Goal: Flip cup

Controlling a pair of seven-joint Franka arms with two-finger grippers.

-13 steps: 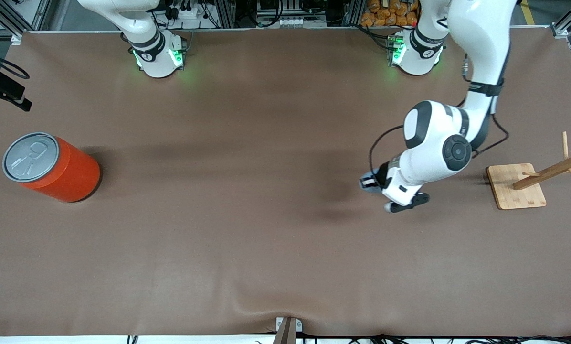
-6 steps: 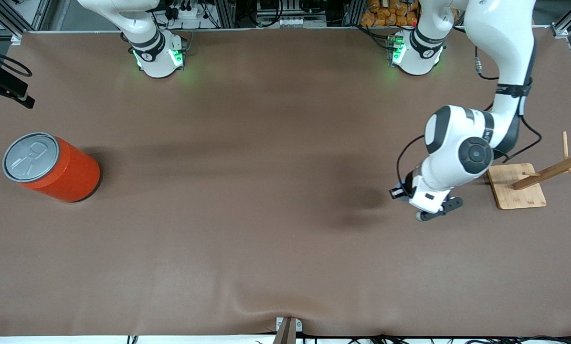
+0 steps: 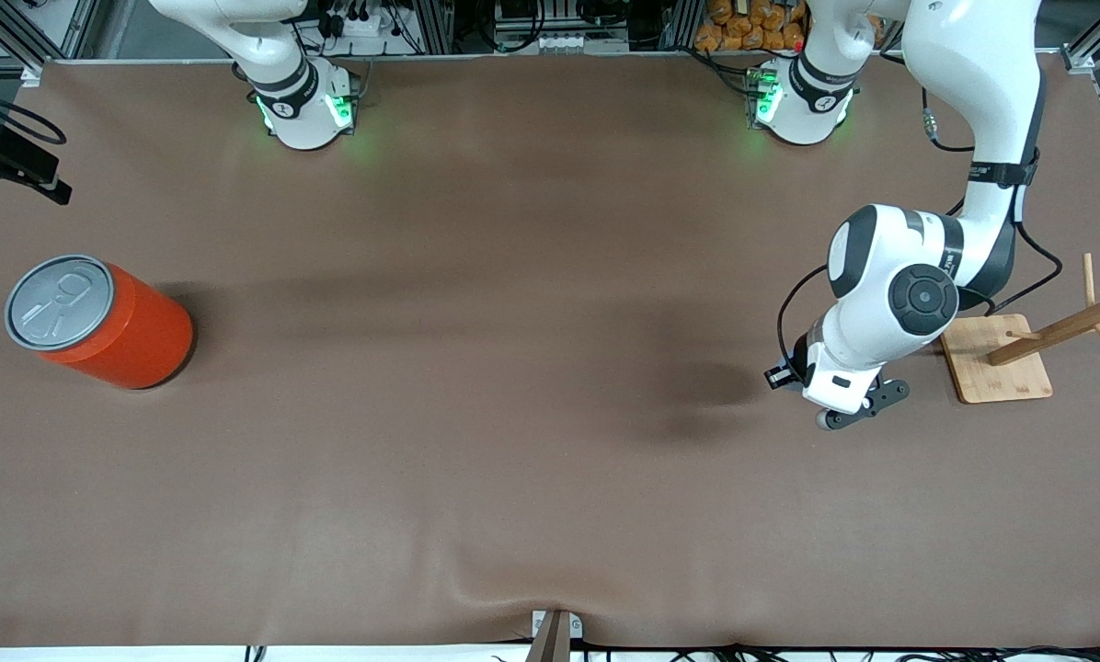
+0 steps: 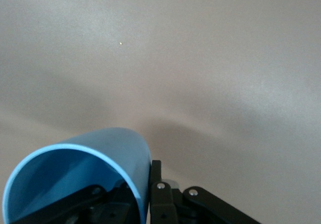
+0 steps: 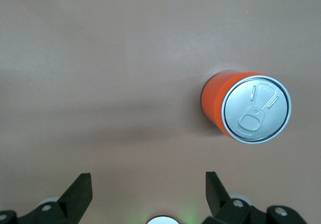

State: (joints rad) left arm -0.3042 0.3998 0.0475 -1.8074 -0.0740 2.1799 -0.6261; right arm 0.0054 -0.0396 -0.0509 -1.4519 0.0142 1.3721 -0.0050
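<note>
The light blue cup (image 4: 75, 169) hangs upright in my left gripper (image 4: 145, 184), its darker blue inside facing the wrist camera. The gripper is shut on the cup's wall, one finger inside and the other finger (image 4: 156, 184) outside. In the front view the left hand (image 3: 835, 386) hangs low over the brown table next to the wooden stand, and it hides the cup there. My right gripper (image 5: 148, 191) is open and empty, high over the table; it waits.
A large orange-red can (image 3: 99, 322) with a grey pull-tab lid stands upright at the right arm's end of the table, can (image 5: 248, 108). A wooden peg stand on a square base (image 3: 996, 363) sits at the left arm's end.
My left arm has carried the cup toward the left arm's end of the table, closer to the wooden stand. The right arm has moved only slightly.
</note>
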